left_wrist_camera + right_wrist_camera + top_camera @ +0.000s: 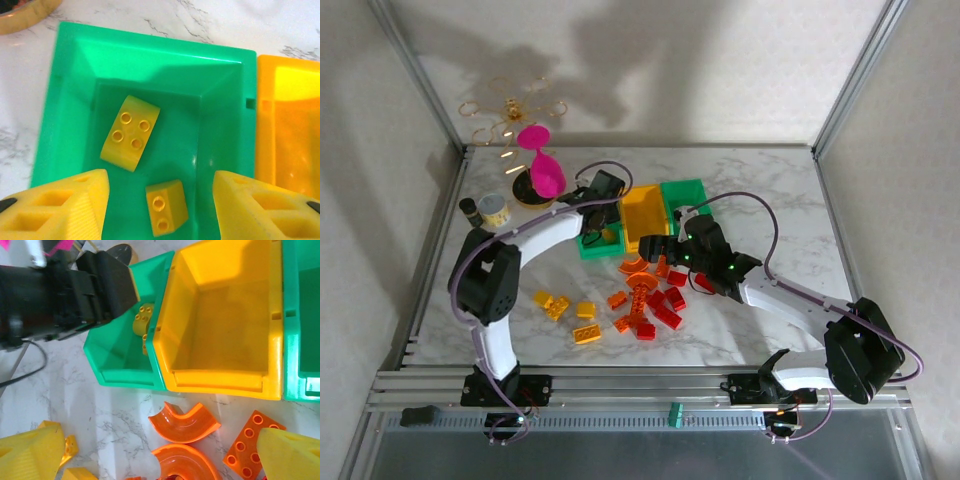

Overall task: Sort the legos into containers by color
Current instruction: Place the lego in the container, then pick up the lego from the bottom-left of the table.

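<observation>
My left gripper (607,225) hangs over the left green container (70,100), open, with nothing between its yellow fingers (65,205). Two yellow legos lie on that bin's floor: a four-stud brick (130,132) and a smaller two-stud brick (167,207). The yellow-orange container (225,315) stands beside it, with the second green container (302,315) on its other side. My right gripper (160,450) is open above two orange curved pieces (184,422) and an orange studded plate (252,442) lying just in front of the bins.
Loose yellow legos (555,303), an orange one (587,335) and red ones (665,315) lie on the marble table (770,210). A pink hourglass-shaped object (542,165) and a round tin (495,208) stand at the back left. Metal frame posts edge the table.
</observation>
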Robot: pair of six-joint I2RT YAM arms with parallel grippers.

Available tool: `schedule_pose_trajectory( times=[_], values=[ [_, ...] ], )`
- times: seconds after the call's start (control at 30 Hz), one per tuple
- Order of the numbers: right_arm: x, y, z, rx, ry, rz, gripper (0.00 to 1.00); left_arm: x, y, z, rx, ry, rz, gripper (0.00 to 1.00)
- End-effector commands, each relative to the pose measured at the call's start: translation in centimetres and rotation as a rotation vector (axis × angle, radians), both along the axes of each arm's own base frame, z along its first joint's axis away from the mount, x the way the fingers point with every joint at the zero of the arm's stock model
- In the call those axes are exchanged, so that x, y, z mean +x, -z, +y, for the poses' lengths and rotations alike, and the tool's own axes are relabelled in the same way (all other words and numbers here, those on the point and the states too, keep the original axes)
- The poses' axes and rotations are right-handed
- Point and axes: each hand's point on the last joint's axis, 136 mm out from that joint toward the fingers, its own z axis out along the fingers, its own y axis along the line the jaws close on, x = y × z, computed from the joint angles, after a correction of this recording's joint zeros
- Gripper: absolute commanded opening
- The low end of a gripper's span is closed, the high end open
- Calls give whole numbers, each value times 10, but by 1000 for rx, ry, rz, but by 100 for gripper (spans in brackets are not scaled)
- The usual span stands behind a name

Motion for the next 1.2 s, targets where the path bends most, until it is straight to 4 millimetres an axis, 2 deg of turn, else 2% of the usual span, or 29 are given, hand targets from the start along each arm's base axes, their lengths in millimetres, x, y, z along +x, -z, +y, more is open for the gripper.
schedule_pose_trajectory(
  times=[0.0,0.17,0.23,0.33,0.63,0.73,1.0,1.17],
  values=[
    [-7,-10,17,-3,-91,-45,99,-19,-33,8,-27,9,-56,57],
    [-23,-4,39,-40,-189,-52,99,-56,-46,29,-40,-1,-66,58],
    [-27,5,45,-70,-197,-44,99,-72,-49,40,-35,-16,-65,59],
    [-36,13,54,-62,-236,-27,99,-96,-47,57,-26,-43,-51,59],
    [-75,40,88,-73,-355,-6,99,-166,-8,96,-24,-162,47,63],
    [-79,50,92,-77,-356,12,99,-182,10,105,-28,-212,88,65],
    [-85,58,99,-59,-369,38,99,-216,38,135,8,-360,129,73],
    [-84,60,101,-68,-368,39,99,-223,57,131,-43,-361,159,74]
  ],
)
